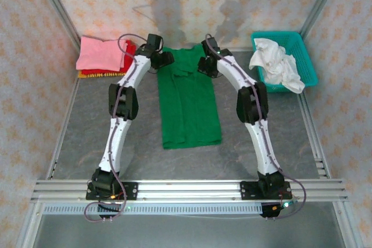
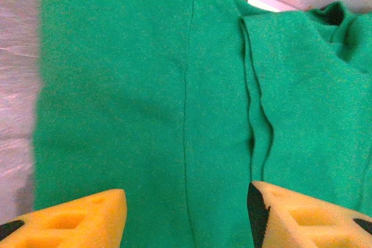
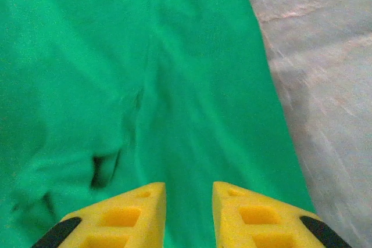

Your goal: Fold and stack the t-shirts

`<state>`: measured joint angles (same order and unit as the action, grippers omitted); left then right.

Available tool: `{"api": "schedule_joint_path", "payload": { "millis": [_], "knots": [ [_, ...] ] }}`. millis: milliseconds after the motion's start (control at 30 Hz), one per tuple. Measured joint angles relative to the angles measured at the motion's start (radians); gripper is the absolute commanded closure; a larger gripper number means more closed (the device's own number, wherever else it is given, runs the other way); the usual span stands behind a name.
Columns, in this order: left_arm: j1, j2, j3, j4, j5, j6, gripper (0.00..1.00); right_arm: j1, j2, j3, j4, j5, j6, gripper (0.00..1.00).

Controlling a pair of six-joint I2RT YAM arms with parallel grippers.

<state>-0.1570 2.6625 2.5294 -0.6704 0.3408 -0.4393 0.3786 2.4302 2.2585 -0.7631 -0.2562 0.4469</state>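
One green t-shirt (image 2: 145, 85) beneath left gripper (image 2: 187, 193)

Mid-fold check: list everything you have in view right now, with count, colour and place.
green t-shirt: 1, bright green, table centre, folded into a long strip
pink t-shirt: 1, pink, top of the pile in the far left corner
red t-shirt: 1, red, under the pink one
yellow-orange t-shirt: 1, only an edge shows at the bottom of the pile
basket: 1, teal, far right
white cloths: count unclear, white, crumpled in the basket
table: 1, grey
rail: 1, silver, near edge
left gripper: 1, yellow fingers, open over the green shirt's far end
right gripper: 1, yellow fingers, narrowly open over the same end
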Motion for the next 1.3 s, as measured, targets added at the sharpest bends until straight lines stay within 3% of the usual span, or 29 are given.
{"api": "schedule_joint_path", "payload": {
  "millis": [67,133,233,333,433,533,733,1133,1300],
  "knots": [
    [0.0,-0.149,-0.179,0.025,-0.008,0.005,0.41,0.008,-0.163,-0.171,0.046,-0.006,-0.023,0.6],
    [-0.007,-0.389,-0.466,0.106,-0.01,0.002,0.4,0.021,-0.39,-0.434,0.151,-0.023,-0.037,0.51],
    [-0.027,-0.772,-0.893,0.276,-0.009,-0.025,0.41,0.035,-0.706,-0.816,0.339,-0.075,-0.051,0.47],
    [-0.059,-1.099,-1.266,0.447,-0.014,-0.063,0.41,0.04,-0.919,-1.125,0.513,-0.135,-0.048,0.47],
    [-0.085,-1.291,-1.594,0.555,-0.007,-0.108,0.43,0.04,-1.02,-1.362,0.596,-0.179,-0.035,0.43],
    [-0.091,-1.334,-1.84,0.554,-0.007,-0.149,0.48,0.04,-1.054,-1.522,0.629,-0.22,-0.011,0.43],
    [-0.168,-1.395,-2.002,0.494,0.005,-0.196,0.51,0.041,-1.07,-1.639,0.648,-0.278,0.045,0.43],
    [-0.321,-1.386,-2.016,0.519,0.045,-0.266,0.52,0.045,-1.075,-1.681,0.704,-0.283,0.07,0.44],
    [-0.361,-1.342,-2.017,0.525,0.041,-0.293,0.57,0.047,-1.075,-1.702,0.712,-0.283,0.074,0.44]
  ]
}}
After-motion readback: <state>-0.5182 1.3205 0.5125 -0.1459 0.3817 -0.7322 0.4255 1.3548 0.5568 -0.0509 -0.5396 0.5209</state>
